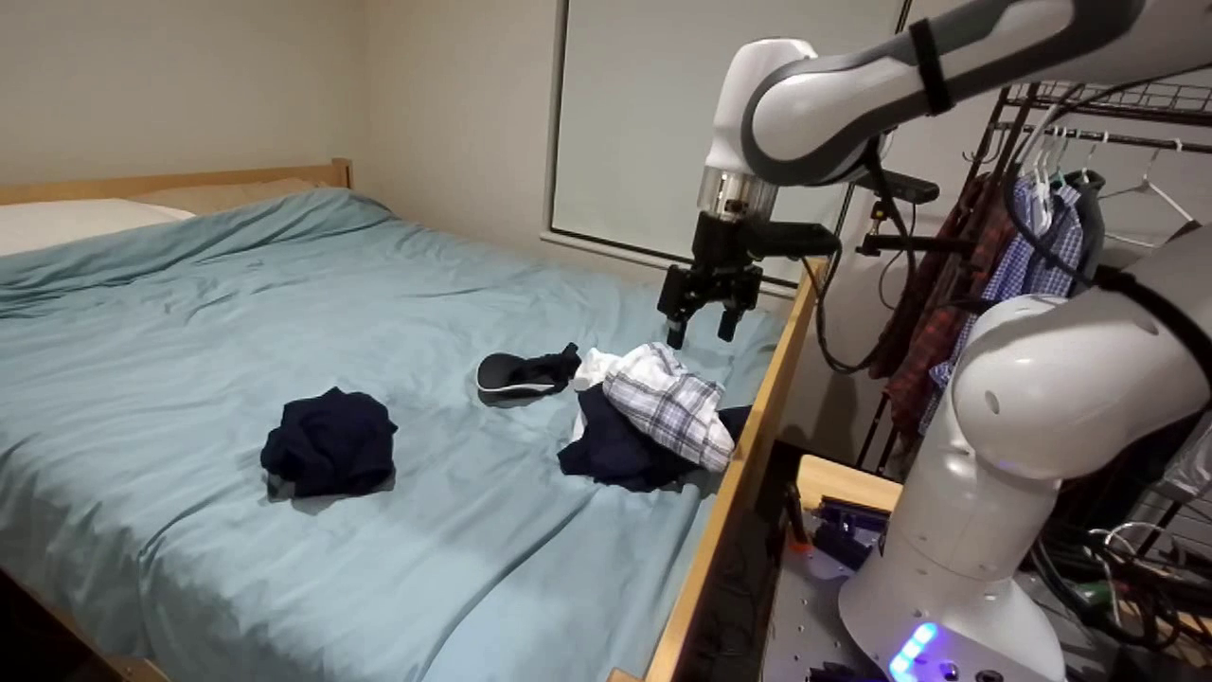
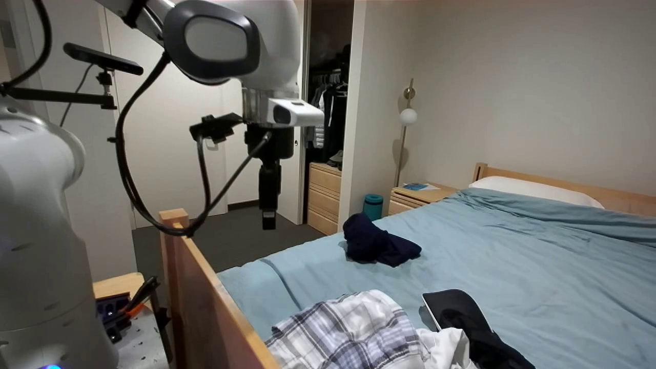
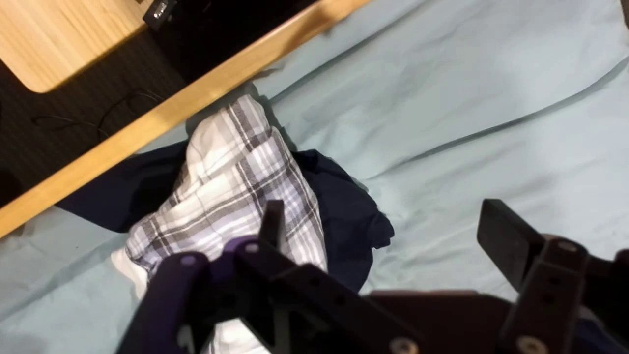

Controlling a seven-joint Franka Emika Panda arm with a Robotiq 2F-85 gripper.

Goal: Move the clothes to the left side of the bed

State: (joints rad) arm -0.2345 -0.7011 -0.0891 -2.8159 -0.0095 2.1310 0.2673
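Note:
A white and grey plaid cloth (image 1: 668,403) lies crumpled on a dark navy garment (image 1: 620,455) by the bed's wooden footboard. The plaid cloth shows in the wrist view (image 3: 231,187) with navy cloth (image 3: 344,216) beneath it. A white cloth (image 1: 593,367) lies against the pile. A separate navy garment (image 1: 331,443) lies bunched on the blue bed (image 1: 218,350); it also shows in an exterior view (image 2: 376,241). My gripper (image 1: 702,334) is open and empty above the pile, near the footboard. In the wrist view, its fingers (image 3: 385,219) are wide apart.
A black cap-like item (image 1: 516,374) with a pale edge lies beside the pile. The raised wooden footboard (image 1: 757,426) stands between the bed and the robot base. A wall and window panel (image 1: 710,123) rise behind the bed. Hanging clothes (image 1: 1032,237) are behind the arm.

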